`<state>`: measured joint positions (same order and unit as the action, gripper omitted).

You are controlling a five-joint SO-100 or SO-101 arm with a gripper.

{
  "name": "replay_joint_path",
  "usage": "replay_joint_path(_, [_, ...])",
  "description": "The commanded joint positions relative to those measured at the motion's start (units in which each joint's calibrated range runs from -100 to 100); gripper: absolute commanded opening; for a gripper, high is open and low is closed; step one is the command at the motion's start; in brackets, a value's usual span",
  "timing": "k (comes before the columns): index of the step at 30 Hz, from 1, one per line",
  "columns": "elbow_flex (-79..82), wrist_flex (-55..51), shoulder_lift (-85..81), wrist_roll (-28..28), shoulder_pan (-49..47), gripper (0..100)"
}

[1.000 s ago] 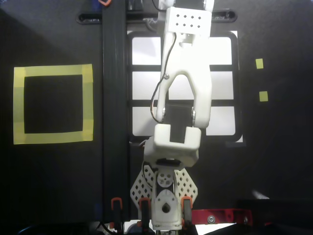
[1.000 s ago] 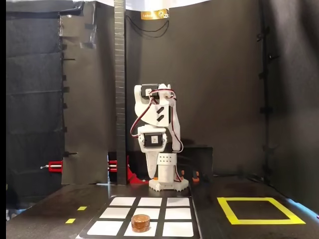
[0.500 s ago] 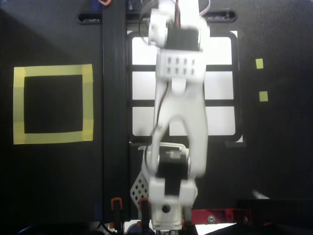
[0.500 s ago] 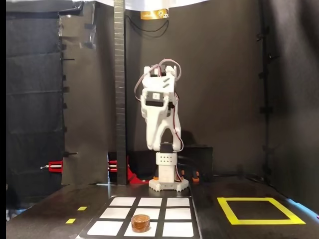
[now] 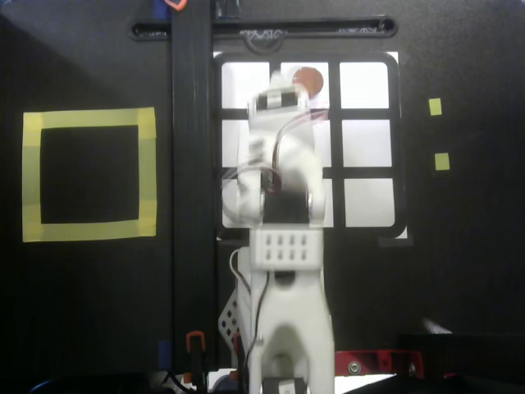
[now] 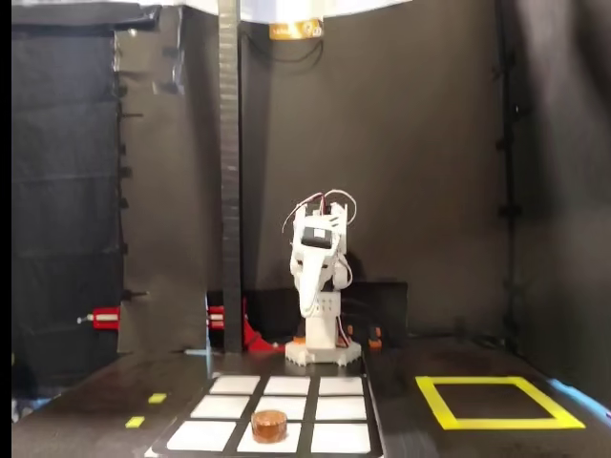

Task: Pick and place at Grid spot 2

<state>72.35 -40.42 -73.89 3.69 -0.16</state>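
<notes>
No brand, label or writing can be read in either view; the yellow tag (image 6: 293,30) at the top edge of the fixed view is too small and blurred to make out.

**Layout.** The black bench (image 5: 90,295) carries a black-framed 3x3 grid (image 5: 309,57) of white cells. Grid spot 2 (image 5: 289,75) is the middle cell of the grid row farthest from the arm base; in the fixed view it is the middle cell (image 6: 271,441) of the row at the bench's near edge. A small round brown object (image 5: 309,80) lies in this cell, and the fixed view shows it (image 6: 270,426) resting on the cell surface. A yellow-tape square (image 5: 89,118) lies well apart, toward the left edge of the bench in the overhead view. Two small yellow tape marks (image 5: 435,107) sit near the right edge.

**Arm.** The white arm (image 5: 283,246) reaches from its base over the grid. The gripper (image 5: 279,89) is motion-blurred, just beside the brown object in the overhead view; whether its jaws are spread or pressed together cannot be determined. In the fixed view the gripper (image 6: 306,307) points downward, above the bench and clear of the object.

**Change from earlier frames.** Half a second ago the arm stood raised and extended high; it has since swung forward, with the gripper a little higher. The brown object has not moved.
</notes>
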Motion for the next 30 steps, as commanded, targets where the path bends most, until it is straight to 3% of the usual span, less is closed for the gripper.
replay_joint_path(1, [8.9,0.6,-10.2,-0.3,-0.1,0])
replay_joint_path(11, [27.5,1.3,-25.5,0.2,0.6,1])
replay_joint_path(17, [27.6,-4.5,-25.8,0.4,0.0,0])
replay_joint_path(26, [27.6,-4.8,-25.9,0.1,0.7,0])
replay_joint_path(30, [27.6,-4.8,-25.9,-2.4,1.5,0])
